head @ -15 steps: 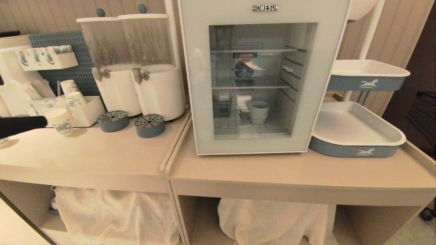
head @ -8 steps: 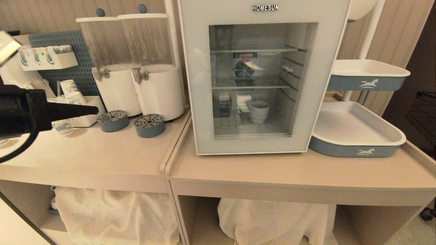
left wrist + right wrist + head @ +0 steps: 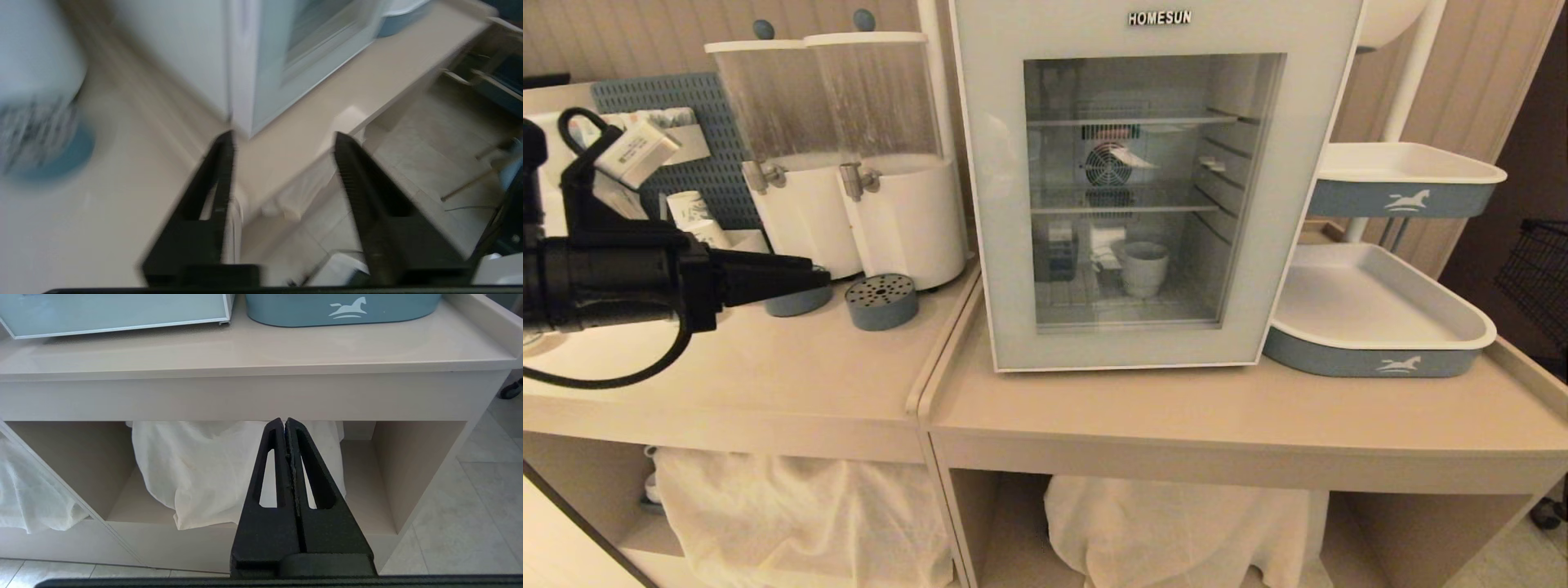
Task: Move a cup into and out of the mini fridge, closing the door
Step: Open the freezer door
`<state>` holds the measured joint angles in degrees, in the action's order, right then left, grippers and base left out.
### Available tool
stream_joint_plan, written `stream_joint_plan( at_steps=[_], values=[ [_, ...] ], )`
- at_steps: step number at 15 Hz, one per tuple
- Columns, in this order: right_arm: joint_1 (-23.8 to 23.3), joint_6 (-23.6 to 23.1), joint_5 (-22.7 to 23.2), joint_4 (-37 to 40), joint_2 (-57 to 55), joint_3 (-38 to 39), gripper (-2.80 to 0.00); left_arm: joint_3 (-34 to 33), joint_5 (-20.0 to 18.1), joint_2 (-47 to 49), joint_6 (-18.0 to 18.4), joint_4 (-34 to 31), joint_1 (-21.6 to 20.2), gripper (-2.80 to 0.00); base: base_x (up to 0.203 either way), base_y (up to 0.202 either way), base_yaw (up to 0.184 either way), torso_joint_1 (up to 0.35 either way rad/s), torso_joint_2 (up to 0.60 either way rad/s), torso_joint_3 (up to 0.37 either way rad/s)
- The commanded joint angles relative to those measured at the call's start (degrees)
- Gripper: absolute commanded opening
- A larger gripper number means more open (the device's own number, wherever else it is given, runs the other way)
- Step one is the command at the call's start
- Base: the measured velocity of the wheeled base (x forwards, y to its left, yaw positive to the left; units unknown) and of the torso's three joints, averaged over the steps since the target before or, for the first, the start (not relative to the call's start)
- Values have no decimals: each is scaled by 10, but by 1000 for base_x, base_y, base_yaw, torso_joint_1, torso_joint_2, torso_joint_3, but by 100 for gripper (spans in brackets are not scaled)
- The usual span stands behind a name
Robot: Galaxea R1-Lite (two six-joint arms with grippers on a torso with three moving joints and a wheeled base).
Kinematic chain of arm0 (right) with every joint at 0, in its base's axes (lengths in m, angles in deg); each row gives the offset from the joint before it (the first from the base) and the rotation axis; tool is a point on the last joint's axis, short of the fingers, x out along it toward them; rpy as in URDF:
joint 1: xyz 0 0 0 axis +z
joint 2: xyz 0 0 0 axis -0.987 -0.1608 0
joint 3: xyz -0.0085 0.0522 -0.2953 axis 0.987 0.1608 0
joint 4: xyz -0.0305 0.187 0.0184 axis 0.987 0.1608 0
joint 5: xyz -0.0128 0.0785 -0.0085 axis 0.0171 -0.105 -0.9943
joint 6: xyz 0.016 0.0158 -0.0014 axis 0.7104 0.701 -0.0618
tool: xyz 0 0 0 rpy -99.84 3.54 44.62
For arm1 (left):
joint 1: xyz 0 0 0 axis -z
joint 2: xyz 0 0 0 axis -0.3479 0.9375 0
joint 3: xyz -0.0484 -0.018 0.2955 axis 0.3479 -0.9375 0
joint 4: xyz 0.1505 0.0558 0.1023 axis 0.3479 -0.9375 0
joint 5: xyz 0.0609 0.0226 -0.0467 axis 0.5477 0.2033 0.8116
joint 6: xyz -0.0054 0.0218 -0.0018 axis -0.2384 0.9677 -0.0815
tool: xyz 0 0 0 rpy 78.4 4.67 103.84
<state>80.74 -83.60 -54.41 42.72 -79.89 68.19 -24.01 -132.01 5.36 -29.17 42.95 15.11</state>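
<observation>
The white mini fridge (image 3: 1160, 18) stands on the right counter with its glass door (image 3: 1005, 245) shut. Behind the glass the small white cup (image 3: 1143, 268) sits upright on the fridge floor. My left gripper (image 3: 823, 276) reaches level across the left counter, pointing right, a gap short of the fridge's left side. In the left wrist view it (image 3: 284, 139) is open and empty, aimed at the fridge's lower front corner (image 3: 241, 114). My right gripper (image 3: 284, 420) is shut on nothing, parked low in front of the counter's open shelf, outside the head view.
Two white drink dispensers (image 3: 866, 163) with round blue drip trays (image 3: 882, 300) stand just behind the left gripper. Printed paper cups (image 3: 690, 208) sit at the far left. Two blue-and-white trays (image 3: 1380, 318) are right of the fridge. White cloth (image 3: 196, 473) fills the shelves below.
The left arm has swung in from the picture's left edge and stretched rightward over the left counter toward the fridge. The fridge, the cup and the right arm have not moved.
</observation>
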Motion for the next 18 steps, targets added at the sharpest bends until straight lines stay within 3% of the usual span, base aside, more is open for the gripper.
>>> stream_joint_plan(
  at_steps=[1,3,7,13,15,18],
  values=[
    [0,1,0,0,-1,0,-280,3,-41,51,5,44,0,0,0,0,0,0,0,0],
    [0,1,0,0,0,0,-280,16,-76,76,-38,66,1,0,0,0,0,0,0,0],
    [0,1,0,0,0,0,-280,32,-203,129,-56,107,1,0,0,0,0,0,0,0],
    [0,1,0,0,0,0,-280,86,-252,217,-59,178,11,0,0,0,0,0,0,0],
    [0,1,0,0,0,1,-280,95,-254,233,-62,202,27,0,0,0,0,0,0,0],
    [0,1,0,0,0,1,-280,118,-248,255,-74,245,82,0,0,0,0,0,0,0]
  ],
)
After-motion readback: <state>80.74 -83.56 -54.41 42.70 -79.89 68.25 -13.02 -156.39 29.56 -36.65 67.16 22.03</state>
